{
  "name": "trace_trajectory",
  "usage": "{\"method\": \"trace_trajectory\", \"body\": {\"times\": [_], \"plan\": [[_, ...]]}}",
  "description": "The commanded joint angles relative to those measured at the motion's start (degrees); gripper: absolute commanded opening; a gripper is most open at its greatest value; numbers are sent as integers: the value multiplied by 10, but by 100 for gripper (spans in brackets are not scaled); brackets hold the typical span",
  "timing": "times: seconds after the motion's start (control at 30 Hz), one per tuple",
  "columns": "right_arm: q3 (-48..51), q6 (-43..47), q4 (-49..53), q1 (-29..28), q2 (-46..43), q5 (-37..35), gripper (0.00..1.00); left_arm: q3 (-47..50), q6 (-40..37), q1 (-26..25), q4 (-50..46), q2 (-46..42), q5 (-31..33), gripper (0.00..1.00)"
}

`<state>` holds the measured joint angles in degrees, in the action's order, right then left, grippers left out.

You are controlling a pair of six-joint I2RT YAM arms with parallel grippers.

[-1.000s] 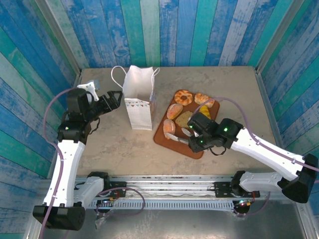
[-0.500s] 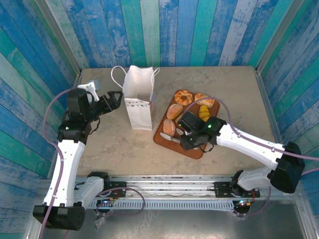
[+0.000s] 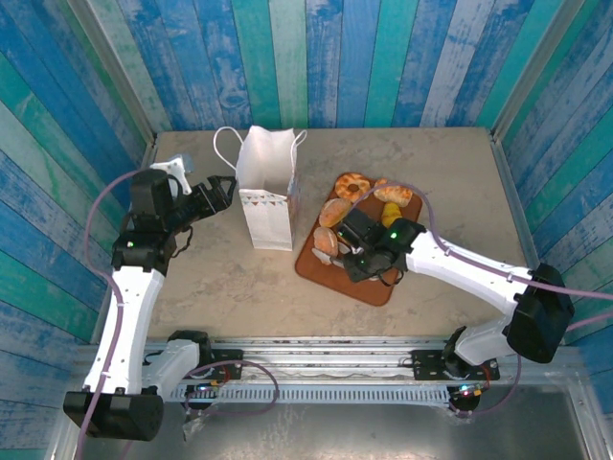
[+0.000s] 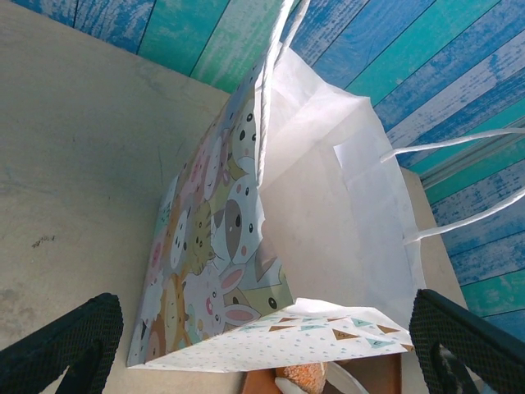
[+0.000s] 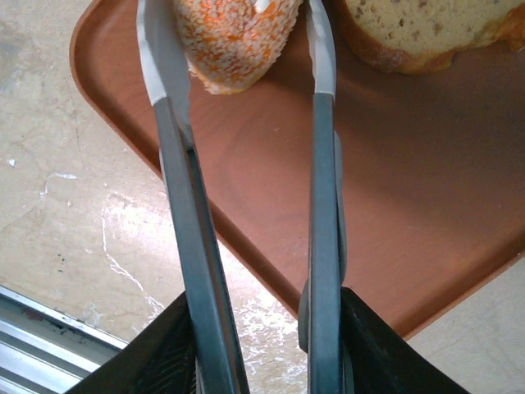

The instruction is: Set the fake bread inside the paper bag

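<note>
Bread first: the speckled golden-brown oval toy roll (image 5: 234,33) lay at the left end of the flat brown tray (image 5: 394,205). Your right gripper (image 5: 239,49) had its two long grey, white-tipped fingers (image 5: 174,164) reaching along either side of it. The roll sat straight ahead between the tips, so the closing line ran across its width. From above, its long axis seemed to run near-to-far, roughly in line with the fingers, though the arm hid part of it. The left tip looked to be against the crust and the right one just beside it. Whether they were truly clamped on it, I could not tell.

The white paper bag (image 3: 266,196) stood upright just left of the tray, mouth up. Your right arm was much the nearer to the roll, and I judged it faced a short carry leftward and up over the rim. Your left gripper (image 3: 222,192) hung by the bag's left side, fingers spread wide and holding nothing.

The right wrist view gave the fit of the tips and the toast slice (image 5: 426,29) just beside them. The overhead view gave the other pastries (image 3: 352,185) farther back on the tray. The left wrist view showed the bag's open mouth and its cartoon-animal side.
</note>
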<state>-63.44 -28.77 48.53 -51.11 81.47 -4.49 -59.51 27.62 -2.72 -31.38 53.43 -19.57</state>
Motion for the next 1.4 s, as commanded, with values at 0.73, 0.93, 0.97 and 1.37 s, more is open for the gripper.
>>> {"method": "trace_trajectory", "body": {"times": [0.73, 0.93, 0.97, 1.37], "plan": [[18, 21, 79, 8, -159, -31, 29, -58, -11, 1, -52, 9, 13, 94], [-4, 35, 100, 8, -196, -35, 27, -93, -34, 1, -105, 19, 32, 94], [-6, 37, 108, 8, -197, -39, 27, -94, -32, 1, -105, 16, 34, 94], [-7, 29, 136, 8, -229, -57, 27, -165, -49, 1, -151, 35, 38, 94]]}}
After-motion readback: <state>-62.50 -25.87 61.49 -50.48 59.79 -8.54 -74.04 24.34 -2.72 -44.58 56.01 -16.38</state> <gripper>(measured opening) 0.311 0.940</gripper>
